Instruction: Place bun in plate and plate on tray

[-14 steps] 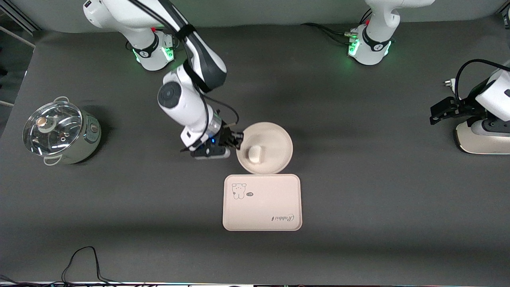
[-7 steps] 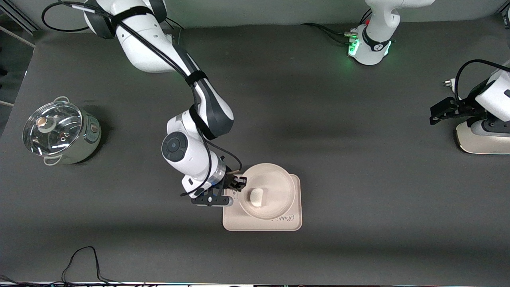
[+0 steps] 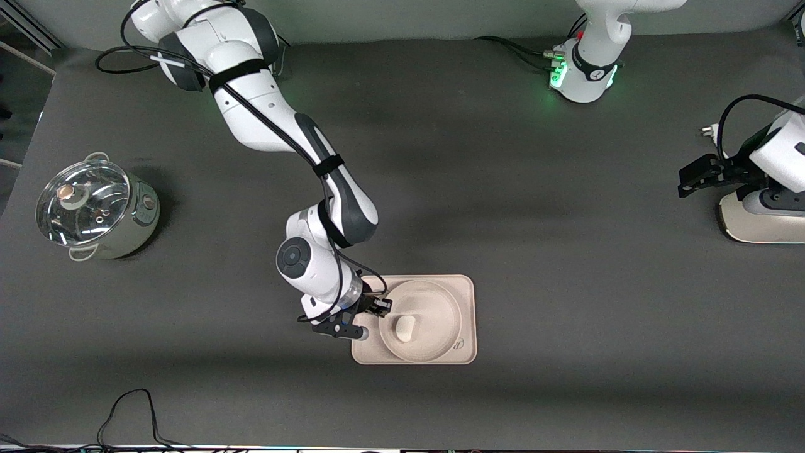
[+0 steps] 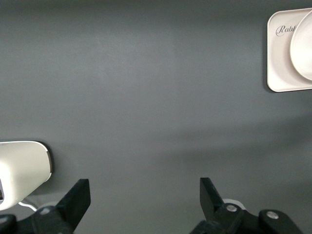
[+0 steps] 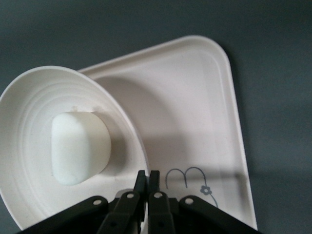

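The round cream plate (image 3: 434, 314) lies over the cream-pink tray (image 3: 464, 289), covering most of it. The small white bun (image 3: 405, 327) sits in the plate. My right gripper (image 3: 382, 306) is shut on the plate's rim at the side toward the right arm's end. In the right wrist view the fingers (image 5: 147, 178) pinch the rim of the plate (image 5: 29, 161), with the bun (image 5: 78, 148) inside and the tray (image 5: 195, 112) beneath. My left gripper (image 3: 692, 179) waits open and empty at the left arm's end, its fingers wide apart (image 4: 144, 195) over bare table.
A cream-white pot with a glass lid (image 3: 94, 211) stands at the right arm's end. A white-beige object (image 3: 761, 220) lies under the left arm. A black cable (image 3: 132, 409) loops at the table's near edge. The tray's corner (image 4: 280, 73) shows in the left wrist view.
My right gripper has carried the plate, with the bun in it, from the table just past the tray toward the front camera and over the tray. The left arm has not moved.
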